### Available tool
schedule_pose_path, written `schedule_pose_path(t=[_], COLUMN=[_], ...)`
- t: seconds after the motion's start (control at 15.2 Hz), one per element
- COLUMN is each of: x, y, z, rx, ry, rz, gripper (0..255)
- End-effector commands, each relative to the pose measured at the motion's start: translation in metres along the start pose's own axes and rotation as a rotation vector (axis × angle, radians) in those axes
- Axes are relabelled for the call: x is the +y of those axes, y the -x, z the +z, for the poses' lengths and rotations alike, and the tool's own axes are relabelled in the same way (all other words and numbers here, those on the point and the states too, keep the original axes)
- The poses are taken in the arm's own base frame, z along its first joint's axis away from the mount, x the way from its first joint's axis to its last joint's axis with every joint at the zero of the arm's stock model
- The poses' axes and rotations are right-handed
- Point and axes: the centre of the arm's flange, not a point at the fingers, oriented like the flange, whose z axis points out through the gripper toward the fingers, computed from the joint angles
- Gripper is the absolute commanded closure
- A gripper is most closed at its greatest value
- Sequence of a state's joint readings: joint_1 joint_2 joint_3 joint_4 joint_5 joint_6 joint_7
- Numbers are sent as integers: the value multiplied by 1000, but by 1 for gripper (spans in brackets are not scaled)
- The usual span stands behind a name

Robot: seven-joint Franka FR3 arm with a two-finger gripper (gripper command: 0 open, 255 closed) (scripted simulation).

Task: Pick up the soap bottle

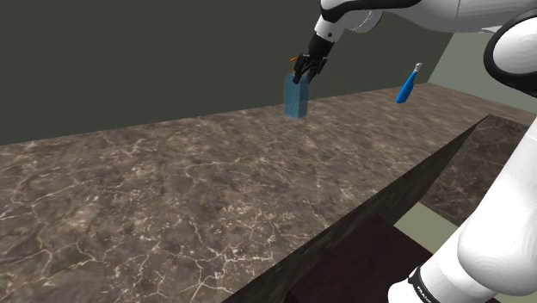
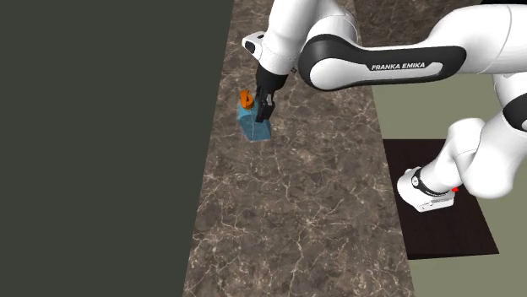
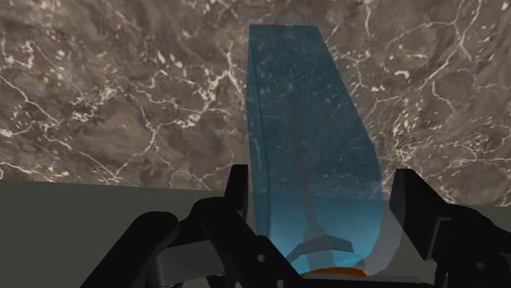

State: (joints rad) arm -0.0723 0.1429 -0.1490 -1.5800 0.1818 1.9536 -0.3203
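- Where the brown marbled bench (image 1: 172, 198) runs along the dark wall (image 1: 129, 60), a translucent blue soap bottle (image 1: 296, 96) stands upright near the bench's back edge, towards the shoulder view's right.
- An orange cap (image 2: 245, 97) tops the bottle, seen just beside the claw from the second exterior view.
- The black claw (image 1: 303, 76) comes down on the bottle's upper end from above, on the white arm (image 2: 372, 51) that reaches over the bench from the stand's side.
- Seen from the wrist, the claw (image 3: 321, 176) straddles the bottle (image 3: 307, 123): its two fingers (image 3: 237, 196) stand open on opposite sides of the blue body, not yet clamped on it.
- The bottle's base sits at the level of the bench top in the shoulder view; whether it rests there or is just clear of the stone cannot be told.
- A slim blue object with a pale tip (image 1: 407, 84) leans tilted further along the bench, well apart from the bottle towards the shoulder view's right; what it is cannot be made out.
- Beyond the bench's front edge lies an olive floor (image 2: 439, 110), with the dark stand (image 2: 439, 202) under the arm's base.
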Motion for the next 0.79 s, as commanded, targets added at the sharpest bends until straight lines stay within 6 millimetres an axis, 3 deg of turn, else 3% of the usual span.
schedule_pose_path(t=[0.0, 0.59, 0.73], x=[-1, -5, -5], y=[-2, -15, -15], z=[-10, -56, -57], rx=[0, 0, 0], ry=[0, 0, 0], rz=[0, 0, 0], gripper=[255, 255, 255])
